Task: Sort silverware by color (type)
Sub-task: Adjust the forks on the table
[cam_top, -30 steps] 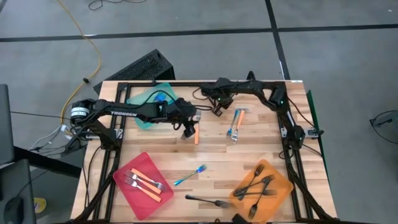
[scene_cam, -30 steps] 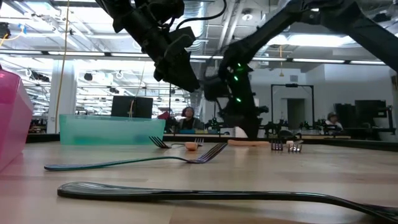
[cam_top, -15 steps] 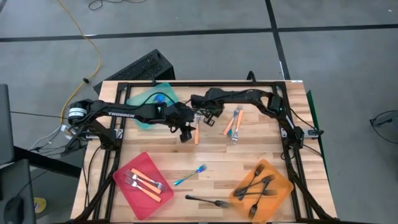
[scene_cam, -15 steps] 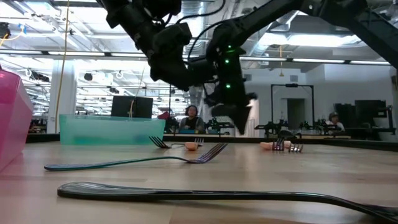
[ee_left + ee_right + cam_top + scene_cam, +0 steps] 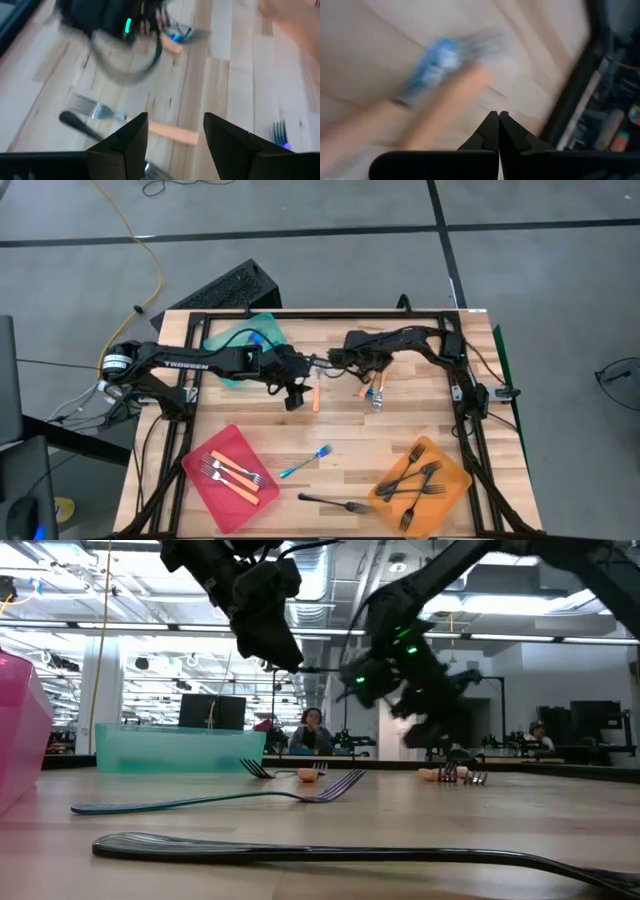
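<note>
My left gripper [image 5: 295,398] hangs open above the table's middle, just left of a lone orange-handled fork [image 5: 316,395] lying flat; the left wrist view shows that fork [image 5: 170,134] below the fingers. My right gripper [image 5: 362,370] is shut and slants down over an orange fork [image 5: 365,389] and a blue fork [image 5: 378,390] lying side by side. In the low view it [image 5: 435,740] hangs above them. A blue fork [image 5: 305,463] and a black fork [image 5: 335,503] lie near the front.
A teal tray [image 5: 232,345] at the far left holds a blue fork. A red tray [image 5: 215,480] at the near left holds orange forks, and an orange tray [image 5: 445,490] at the near right holds black forks. A black frame [image 5: 300,315] runs along the far edge.
My right gripper swung toward the table's left, then back right over the pair of forks, rolling as it went and staying shut. The orange fork of that pair has turned, its handle end now farther left. My left gripper has drawn back a little, up and leftward.
</note>
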### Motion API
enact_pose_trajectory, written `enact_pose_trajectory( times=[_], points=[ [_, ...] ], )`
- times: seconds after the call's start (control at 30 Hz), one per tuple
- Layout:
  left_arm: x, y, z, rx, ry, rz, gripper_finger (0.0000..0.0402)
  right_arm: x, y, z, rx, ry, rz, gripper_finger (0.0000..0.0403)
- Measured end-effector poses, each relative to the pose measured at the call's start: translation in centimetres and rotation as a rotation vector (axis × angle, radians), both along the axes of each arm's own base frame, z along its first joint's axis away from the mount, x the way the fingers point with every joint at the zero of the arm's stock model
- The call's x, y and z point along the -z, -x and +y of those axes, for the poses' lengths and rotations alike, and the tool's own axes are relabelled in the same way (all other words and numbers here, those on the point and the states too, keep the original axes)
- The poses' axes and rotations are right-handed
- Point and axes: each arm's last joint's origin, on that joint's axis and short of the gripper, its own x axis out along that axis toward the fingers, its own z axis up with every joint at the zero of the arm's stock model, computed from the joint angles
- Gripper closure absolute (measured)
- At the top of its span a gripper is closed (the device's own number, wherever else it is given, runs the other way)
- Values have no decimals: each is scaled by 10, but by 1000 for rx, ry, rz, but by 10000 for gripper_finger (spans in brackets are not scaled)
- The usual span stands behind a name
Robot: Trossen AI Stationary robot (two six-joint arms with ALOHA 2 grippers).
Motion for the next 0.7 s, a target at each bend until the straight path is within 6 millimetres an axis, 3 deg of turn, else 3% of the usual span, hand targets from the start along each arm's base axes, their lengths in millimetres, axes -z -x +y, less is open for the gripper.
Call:
enact_pose_trajectory(
  times=[0.2, 0.3, 0.5, 0.7],
  points=[
    [-2, 0, 0, 10, -8, -8, 226, -14, 25, 13, 109, 55, -177, 384],
    [-2, 0, -1, 6, -4, -19, 226, -4, 30, 12, 145, 45, -278, 384],
    [-3, -1, -5, 13, 1, -28, 226, 21, 24, 5, 154, 6, -385, 385],
    [-3, -1, -7, 14, 4, -27, 226, 24, 16, 7, 62, -19, -420, 385]
  ],
)
